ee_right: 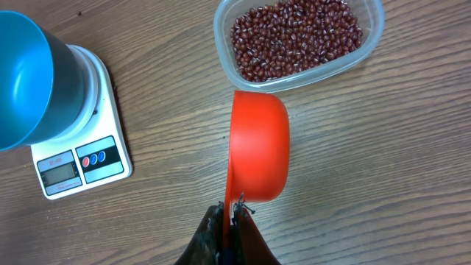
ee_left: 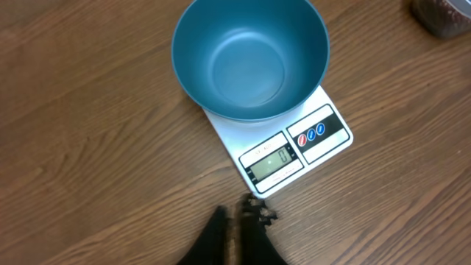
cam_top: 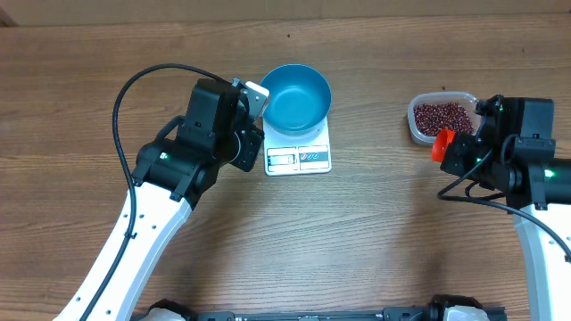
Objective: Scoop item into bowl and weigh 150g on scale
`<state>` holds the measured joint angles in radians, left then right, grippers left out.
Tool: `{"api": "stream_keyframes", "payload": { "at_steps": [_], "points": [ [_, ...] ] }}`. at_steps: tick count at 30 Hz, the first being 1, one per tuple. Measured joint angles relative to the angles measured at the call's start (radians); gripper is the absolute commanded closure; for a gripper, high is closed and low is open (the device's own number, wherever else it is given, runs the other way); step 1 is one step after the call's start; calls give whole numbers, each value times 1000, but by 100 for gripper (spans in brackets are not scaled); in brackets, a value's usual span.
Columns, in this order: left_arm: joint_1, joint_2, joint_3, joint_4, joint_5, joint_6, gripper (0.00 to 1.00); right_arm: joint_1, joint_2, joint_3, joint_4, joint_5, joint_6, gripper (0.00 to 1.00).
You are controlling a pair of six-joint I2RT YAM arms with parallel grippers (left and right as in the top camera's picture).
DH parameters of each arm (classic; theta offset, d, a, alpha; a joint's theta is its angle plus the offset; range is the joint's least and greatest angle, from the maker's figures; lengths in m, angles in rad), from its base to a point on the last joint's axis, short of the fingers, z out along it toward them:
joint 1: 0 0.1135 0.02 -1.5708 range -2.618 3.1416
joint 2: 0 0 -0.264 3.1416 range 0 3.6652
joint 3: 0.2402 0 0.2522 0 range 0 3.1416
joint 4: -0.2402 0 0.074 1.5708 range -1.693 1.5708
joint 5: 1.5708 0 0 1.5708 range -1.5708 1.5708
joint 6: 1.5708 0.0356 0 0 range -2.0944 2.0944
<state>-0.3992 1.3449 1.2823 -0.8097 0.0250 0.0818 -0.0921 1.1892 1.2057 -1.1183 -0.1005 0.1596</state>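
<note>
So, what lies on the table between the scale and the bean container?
Nothing: the overhead view shows only bare wooden table between the scale and the container.

Right wrist view crops the bowl [ee_right: 22,73]; overhead, scoop [cam_top: 441,145] seemingly mostly hidden.

A: What's underneath it all?
B: A brown wooden table [cam_top: 375,241], grain running side to side (streaked darker in places).
A: And the light?
B: Even, soft; a paler strip [cam_top: 268,7] along the far edge.
</note>
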Motion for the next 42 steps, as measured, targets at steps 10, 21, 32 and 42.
{"api": "stream_keyframes", "payload": {
  "at_steps": [10,21,32,42],
  "points": [
    [0,0,0,-5,-8,-2,27,0,0,0,0,0,0,96],
    [0,0,0,-24,-62,15,19,0,0,0,-1,0,0,96],
    [0,0,0,-36,-10,95,1,0,0,0,-1,0,0,96],
    [0,0,0,-36,-10,98,0,0,0,0,-1,0,0,96]
  ]
}}
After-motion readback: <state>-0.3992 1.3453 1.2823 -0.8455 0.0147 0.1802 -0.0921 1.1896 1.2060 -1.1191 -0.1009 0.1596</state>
